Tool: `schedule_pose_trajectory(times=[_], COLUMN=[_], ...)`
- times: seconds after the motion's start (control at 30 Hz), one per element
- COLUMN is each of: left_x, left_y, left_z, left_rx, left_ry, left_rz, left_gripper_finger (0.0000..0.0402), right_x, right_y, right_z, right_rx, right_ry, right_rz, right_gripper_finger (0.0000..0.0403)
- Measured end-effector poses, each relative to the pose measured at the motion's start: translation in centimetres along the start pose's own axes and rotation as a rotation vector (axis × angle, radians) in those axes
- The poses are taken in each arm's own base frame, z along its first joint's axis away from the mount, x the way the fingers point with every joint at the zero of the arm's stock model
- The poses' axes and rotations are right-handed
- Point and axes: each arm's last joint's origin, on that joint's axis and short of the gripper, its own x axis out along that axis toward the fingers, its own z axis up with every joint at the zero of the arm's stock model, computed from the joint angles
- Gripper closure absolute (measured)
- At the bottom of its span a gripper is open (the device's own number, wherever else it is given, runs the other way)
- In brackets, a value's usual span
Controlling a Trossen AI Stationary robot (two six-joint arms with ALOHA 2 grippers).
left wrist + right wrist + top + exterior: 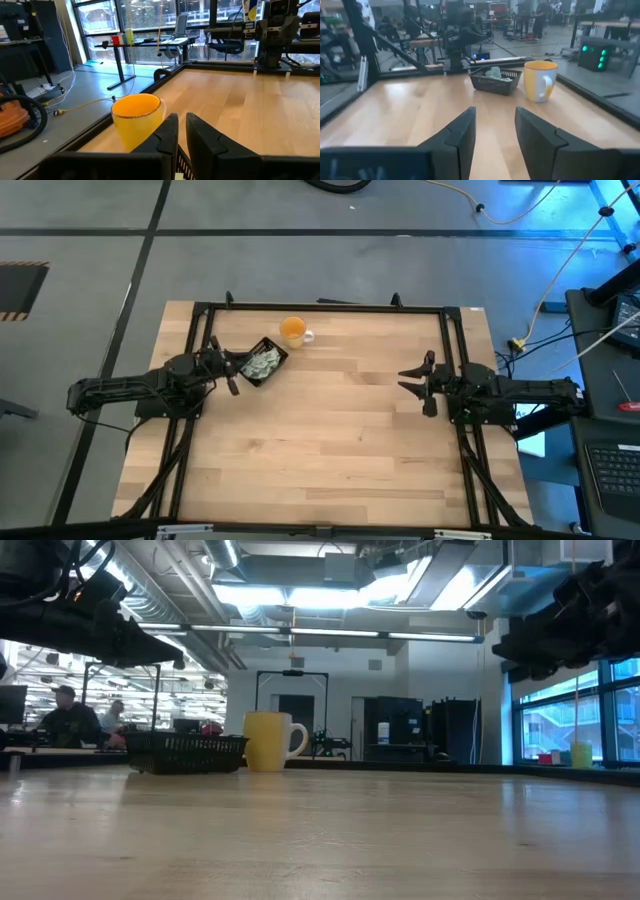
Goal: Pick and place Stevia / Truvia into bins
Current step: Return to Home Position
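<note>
The black tray stands at the far left of the table and holds pale green and white sachets. The right wrist view shows the same tray with its sachets. My left gripper points level at the tray's left side, above the table. In its own view the left gripper is shut, with nothing between the fingers. My right gripper hovers at the table's right side. It stands open and empty in its own view, pointing level toward the tray.
An orange cup with a white handle stands just behind the tray, and it also shows in the low view. A black frame runs along the table's far edge and sides. Bare wood lies between the arms and toward the near edge.
</note>
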Motion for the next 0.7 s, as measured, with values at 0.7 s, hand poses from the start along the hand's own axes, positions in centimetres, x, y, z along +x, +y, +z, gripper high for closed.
schedule_pose_trajectory(times=[0.7], left_x=[0.0], left_y=[0.0], left_z=[0.0], left_rx=[0.0], left_ry=[0.0], left_rz=[0.0], left_gripper_finger=[0.037], right_x=[-0.02], right_y=[-0.37], right_z=[0.19], right_rx=[0.043], right_ry=[-0.027], right_rz=[-0.132], right_gripper_finger=[0.0263])
